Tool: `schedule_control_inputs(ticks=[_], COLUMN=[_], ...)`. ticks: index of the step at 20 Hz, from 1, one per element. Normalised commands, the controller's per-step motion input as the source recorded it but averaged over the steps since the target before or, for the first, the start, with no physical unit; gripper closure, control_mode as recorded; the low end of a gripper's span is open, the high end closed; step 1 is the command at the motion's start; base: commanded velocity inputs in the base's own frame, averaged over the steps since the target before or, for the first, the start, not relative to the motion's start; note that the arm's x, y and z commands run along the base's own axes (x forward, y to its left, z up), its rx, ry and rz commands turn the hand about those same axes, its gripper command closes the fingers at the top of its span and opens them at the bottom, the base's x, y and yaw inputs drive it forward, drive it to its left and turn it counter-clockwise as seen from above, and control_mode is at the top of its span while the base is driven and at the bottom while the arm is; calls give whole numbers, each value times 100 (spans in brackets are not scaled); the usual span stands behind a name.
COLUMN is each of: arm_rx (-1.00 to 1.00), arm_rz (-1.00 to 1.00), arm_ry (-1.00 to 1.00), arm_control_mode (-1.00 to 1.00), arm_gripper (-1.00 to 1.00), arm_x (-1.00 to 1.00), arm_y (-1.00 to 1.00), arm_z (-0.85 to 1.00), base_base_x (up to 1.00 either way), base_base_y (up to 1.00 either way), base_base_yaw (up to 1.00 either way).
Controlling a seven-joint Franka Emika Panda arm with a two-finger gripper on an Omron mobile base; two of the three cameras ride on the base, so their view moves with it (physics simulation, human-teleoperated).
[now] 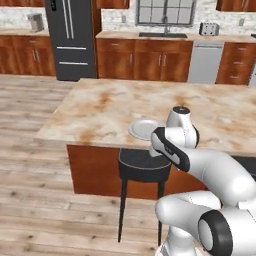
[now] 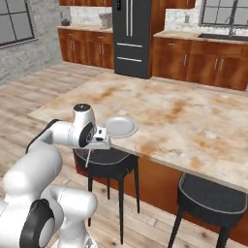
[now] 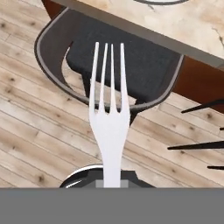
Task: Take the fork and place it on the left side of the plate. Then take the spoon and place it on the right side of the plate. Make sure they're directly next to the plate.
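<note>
Pale flat four-tined fork (image 3: 109, 127) clamped in end effector (image 2: 99, 138), seemingly above dark padded stool (image 3: 131, 57).

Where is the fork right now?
The fork is held in the gripper, hanging over the dark stool just off the counter's edge, short of the plate.

A plate (image 2: 120, 127) sits on the worktop (image 2: 193, 121) near its edge; the fork (image 3: 109, 127) hangs over a stool (image 2: 109, 162) before it.

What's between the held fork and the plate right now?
Bare counter edge. In the right base view the fork hangs from the gripper over the stool, just short of the plate.
</note>
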Motion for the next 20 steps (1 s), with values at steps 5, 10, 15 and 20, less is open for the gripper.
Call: schedule_control_inputs(ticks=[5,10,15,20], arm_rx=[0,0,0,0], arm_rz=[0,0,0,0], arm_ry=[0,0,0,0], arm_control_mode=[100,100,100,100], arm_gripper=[100,100,100,100], arm_x=[0,0,0,0], arm_y=[0,0,0,0], arm_z=[0,0,0,0], base_base_x=[49,53,68,67], base_base_y=[46,61,57,47], base_base_yaw=[-44,-17,-7,-13])
